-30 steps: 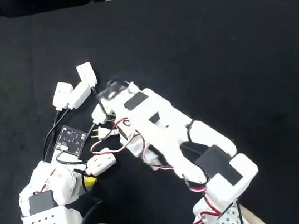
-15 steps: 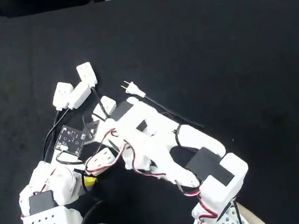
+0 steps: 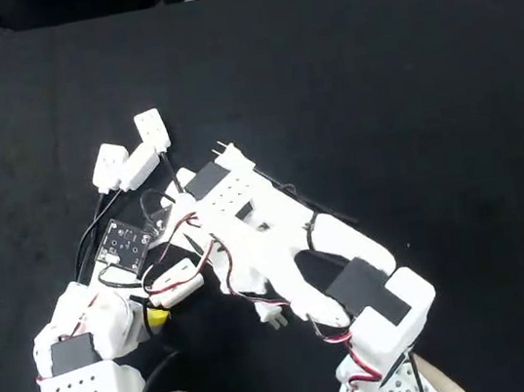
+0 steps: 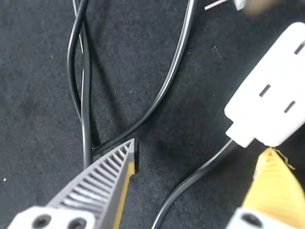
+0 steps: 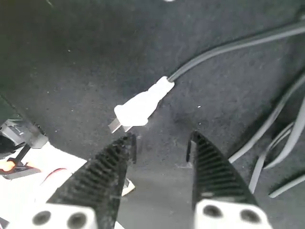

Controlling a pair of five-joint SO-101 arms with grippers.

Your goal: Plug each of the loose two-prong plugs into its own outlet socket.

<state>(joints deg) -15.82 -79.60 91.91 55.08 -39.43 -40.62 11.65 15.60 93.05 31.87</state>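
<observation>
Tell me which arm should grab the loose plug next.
Right. The right gripper, open, hangs just short of the white plug lying loose. The left gripper, also open, sits beside an outlet block instead.

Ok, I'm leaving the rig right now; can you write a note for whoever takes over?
Left gripper: open, empty, an outlet socket with free slots beside its yellow finger.
Right gripper: open, empty, a loose two-prong plug lying just ahead of it.
Done: nothing that I can confirm; the white blocks farther up the table may be joined, cannot tell.
Left: grasp the loose plug and seat it in a socket.
</observation>
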